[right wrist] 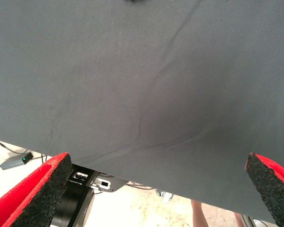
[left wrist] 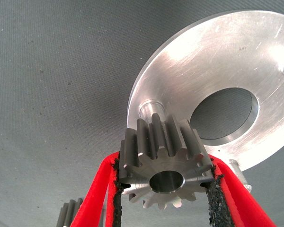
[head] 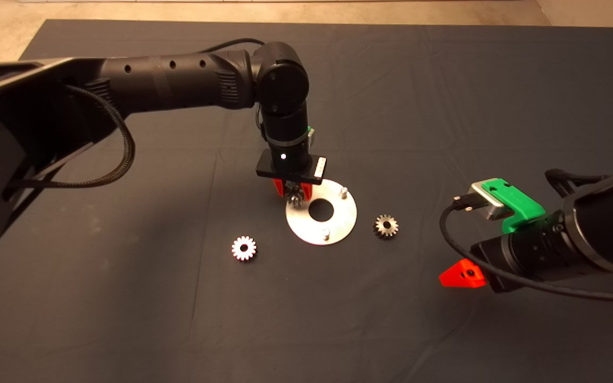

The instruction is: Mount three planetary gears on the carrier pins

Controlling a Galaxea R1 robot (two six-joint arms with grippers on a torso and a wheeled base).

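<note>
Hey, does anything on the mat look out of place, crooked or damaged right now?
Nothing stands out. The left gripper holds one small toothed metal gear above the flat round silver disc; two more gears lie flat beside it.

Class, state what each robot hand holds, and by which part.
Left hand grips one planetary gear by its toothed rim, above the disc. Right hand is open, holding nothing.
</note>
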